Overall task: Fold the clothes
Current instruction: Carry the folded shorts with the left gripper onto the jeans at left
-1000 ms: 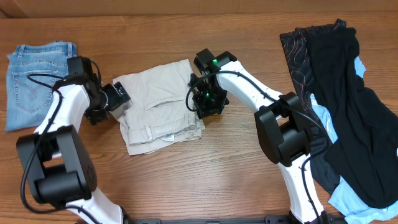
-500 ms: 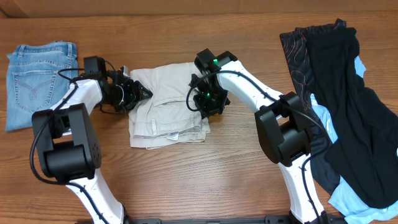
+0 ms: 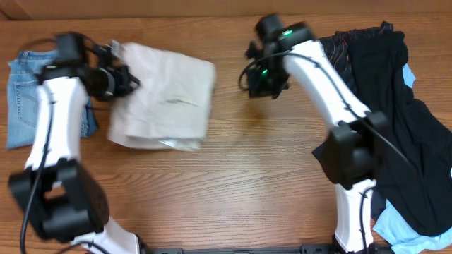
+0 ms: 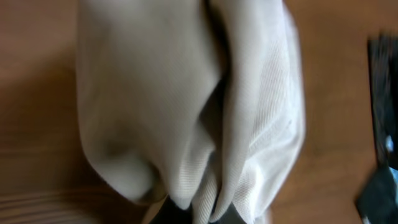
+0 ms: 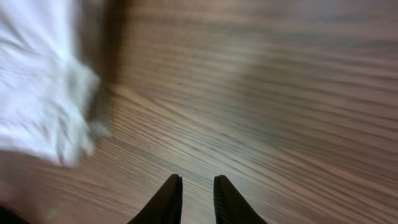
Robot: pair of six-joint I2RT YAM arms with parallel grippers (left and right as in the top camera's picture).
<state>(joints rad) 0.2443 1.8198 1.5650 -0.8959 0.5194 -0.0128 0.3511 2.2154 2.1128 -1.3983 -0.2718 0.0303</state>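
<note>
Beige shorts (image 3: 166, 95) hang folded over the table (image 3: 233, 183), left of the middle, when you look from above. Your left gripper (image 3: 119, 79) pinches their left edge. Your right gripper (image 3: 263, 79) hangs well apart from them, over bare wood. Count the clothes: one pair of beige shorts, one pair of blue jeans (image 3: 21, 106) at the far left, and a pile at the right with one black piece (image 3: 395, 120), one brown patterned piece (image 3: 337, 53) and one light-blue piece (image 3: 395, 224).

From the left wrist, the shorts fill the view and bunch down into the dark fingers, which are closed on them. I think this cloth is soft, light and floppy, so it can sag and the fold can slip open. Hold a thick edge, like the waistband, through all the layers.

From the right wrist, the two fingers (image 5: 169, 200) are almost together and hold nothing. A blurry bit of the shorts shows at the left.
</note>
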